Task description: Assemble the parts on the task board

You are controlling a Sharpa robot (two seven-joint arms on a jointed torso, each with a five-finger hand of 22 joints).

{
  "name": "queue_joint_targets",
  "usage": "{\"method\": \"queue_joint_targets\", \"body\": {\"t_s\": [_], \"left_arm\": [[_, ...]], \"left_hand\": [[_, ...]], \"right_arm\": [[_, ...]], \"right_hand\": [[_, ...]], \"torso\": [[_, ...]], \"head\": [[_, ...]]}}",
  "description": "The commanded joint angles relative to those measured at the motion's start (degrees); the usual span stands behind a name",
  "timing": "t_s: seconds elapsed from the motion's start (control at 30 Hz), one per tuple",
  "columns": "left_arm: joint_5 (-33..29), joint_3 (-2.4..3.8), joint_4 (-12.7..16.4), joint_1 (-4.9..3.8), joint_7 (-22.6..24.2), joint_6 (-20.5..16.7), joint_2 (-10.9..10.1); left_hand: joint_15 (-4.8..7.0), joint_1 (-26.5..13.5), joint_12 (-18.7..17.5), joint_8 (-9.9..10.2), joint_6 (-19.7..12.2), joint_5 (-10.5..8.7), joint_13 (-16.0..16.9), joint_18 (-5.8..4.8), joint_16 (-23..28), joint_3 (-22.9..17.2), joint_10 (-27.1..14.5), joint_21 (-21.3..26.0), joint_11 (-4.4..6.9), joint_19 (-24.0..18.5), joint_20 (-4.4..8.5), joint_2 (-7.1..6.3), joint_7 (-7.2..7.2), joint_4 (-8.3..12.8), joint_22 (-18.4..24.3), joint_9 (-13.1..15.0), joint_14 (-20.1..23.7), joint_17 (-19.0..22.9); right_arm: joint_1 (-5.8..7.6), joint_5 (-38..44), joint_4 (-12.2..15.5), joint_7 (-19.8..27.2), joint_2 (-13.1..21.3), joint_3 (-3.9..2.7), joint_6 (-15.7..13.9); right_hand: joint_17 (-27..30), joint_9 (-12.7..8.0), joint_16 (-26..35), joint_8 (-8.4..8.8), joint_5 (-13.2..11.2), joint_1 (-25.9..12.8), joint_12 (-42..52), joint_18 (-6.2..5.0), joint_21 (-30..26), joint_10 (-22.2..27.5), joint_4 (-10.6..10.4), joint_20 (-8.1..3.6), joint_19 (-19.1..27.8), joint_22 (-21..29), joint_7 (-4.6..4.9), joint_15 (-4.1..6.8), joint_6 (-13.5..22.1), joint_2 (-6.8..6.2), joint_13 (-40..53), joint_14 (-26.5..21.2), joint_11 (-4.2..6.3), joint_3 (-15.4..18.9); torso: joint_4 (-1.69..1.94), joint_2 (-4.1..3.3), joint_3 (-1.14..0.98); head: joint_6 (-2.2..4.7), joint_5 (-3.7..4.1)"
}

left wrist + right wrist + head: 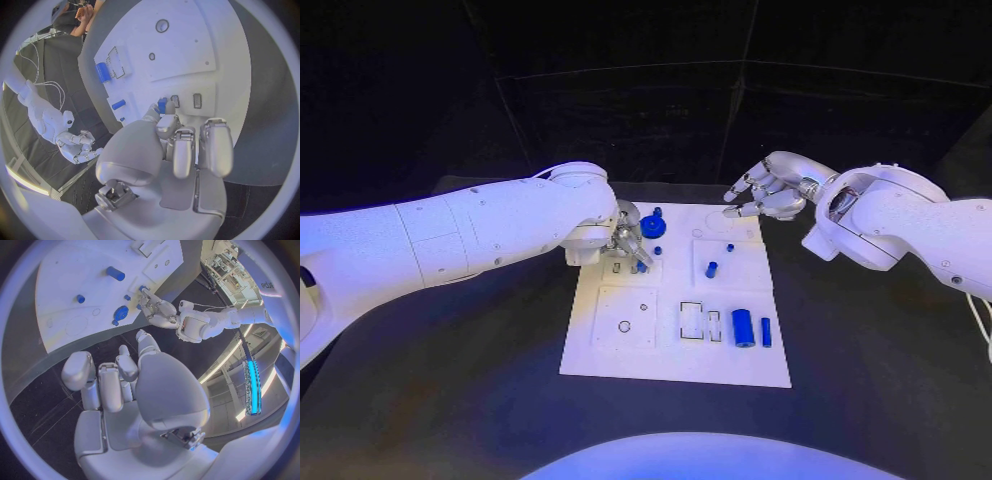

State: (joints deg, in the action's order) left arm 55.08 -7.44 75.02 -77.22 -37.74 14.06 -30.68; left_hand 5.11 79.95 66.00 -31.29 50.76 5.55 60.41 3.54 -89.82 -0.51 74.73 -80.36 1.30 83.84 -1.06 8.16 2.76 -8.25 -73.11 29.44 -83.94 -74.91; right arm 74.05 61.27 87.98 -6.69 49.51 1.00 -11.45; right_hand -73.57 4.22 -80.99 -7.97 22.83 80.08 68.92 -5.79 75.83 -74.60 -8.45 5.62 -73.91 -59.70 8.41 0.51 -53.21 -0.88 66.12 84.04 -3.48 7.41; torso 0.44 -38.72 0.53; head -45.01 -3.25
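The white task board (pixel 596 350) lies in the middle of the black table. My left hand (pixel 629 240) hovers over its far left part and pinches a small blue part (pixel 162 105) at its fingertips (pixel 165 122), just above two small slots (pixel 197 100). Beside it a round blue part (pixel 653 227) stands on the board. Two small blue pegs (pixel 711 269) stand farther right. Two blue cylinders (pixel 743 327) lie near the board's right side. My right hand (pixel 764 190) hangs above the far right corner, fingers bent and apart, holding nothing.
Bare black table (pixel 877 340) surrounds the board on all sides. A rectangular recess (pixel 691 320) and a small round hole (pixel 625 326) mark the board's near half. My left arm (pixel 459 240) reaches in over the table's left side.
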Motion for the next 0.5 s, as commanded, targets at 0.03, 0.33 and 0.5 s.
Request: {"method": "queue_joint_targets", "body": {"t_s": [0.03,0.33,0.5], "left_arm": [[-1.9,-0.04,0.5,0.05,1.0,-1.1,-0.4],[-2.1,-0.03,2.4,0.07,1.9,-4.9,-2.5],[-2.2,-0.04,3.8,0.12,2.8,-8.1,-4.0]], "left_hand": [[-0.23,-7.1,-0.6,0.0,0.3,-0.33,-0.7,-0.10,-0.2,-22.5,0.1,0.5,-1.13,0.0,-0.69,-5.82,0.54,11.4,0.1,1.1,-6.1,-15.1],[-0.54,-12.6,-0.8,-1.7,-0.1,-0.41,-1.4,0.00,-0.2,-35.4,0.4,0.7,-0.36,0.0,-0.60,-10.01,0.71,13.3,0.1,3.4,-6.1,-15.1],[-0.50,-13.3,-0.7,-2.2,-0.1,-0.37,-1.3,0.00,-0.2,-37.1,0.6,0.7,-0.29,0.1,-0.57,-10.54,0.69,13.6,0.0,4.0,-6.1,-15.1]], "right_arm": [[0.12,0.2,-0.1,-0.1,-0.2,-0.04,0.7],[0.12,0.2,-0.6,-0.1,-0.4,-0.03,0.7],[0.12,0.2,-0.7,0.0,-0.3,-0.03,0.7]], "right_hand": [[0.0,-0.1,0.2,-0.35,0.5,0.6,-0.1,-0.27,-0.4,0.2,-0.1,-0.38,0.0,0.1,0.03,0.46,0.3,-0.06,-0.1,2.7,0.10,0.5],[0.0,-0.1,0.2,-0.36,0.5,0.6,-0.1,-0.28,-0.4,0.2,-0.1,-0.38,0.0,0.1,0.03,0.46,0.3,-0.04,-0.1,2.7,0.10,0.5],[0.1,-0.1,0.3,-0.38,0.6,0.6,-0.2,-0.28,-0.4,0.3,-0.2,-0.38,0.0,0.1,0.04,0.46,0.3,-0.01,-0.2,2.7,0.09,0.5]], "torso": [[0.04,0.00,0.02],[0.05,-0.02,0.03],[0.10,0.02,-0.01]], "head": [[-0.09,-0.03],[-0.20,-0.15],[-0.40,-0.27]]}}
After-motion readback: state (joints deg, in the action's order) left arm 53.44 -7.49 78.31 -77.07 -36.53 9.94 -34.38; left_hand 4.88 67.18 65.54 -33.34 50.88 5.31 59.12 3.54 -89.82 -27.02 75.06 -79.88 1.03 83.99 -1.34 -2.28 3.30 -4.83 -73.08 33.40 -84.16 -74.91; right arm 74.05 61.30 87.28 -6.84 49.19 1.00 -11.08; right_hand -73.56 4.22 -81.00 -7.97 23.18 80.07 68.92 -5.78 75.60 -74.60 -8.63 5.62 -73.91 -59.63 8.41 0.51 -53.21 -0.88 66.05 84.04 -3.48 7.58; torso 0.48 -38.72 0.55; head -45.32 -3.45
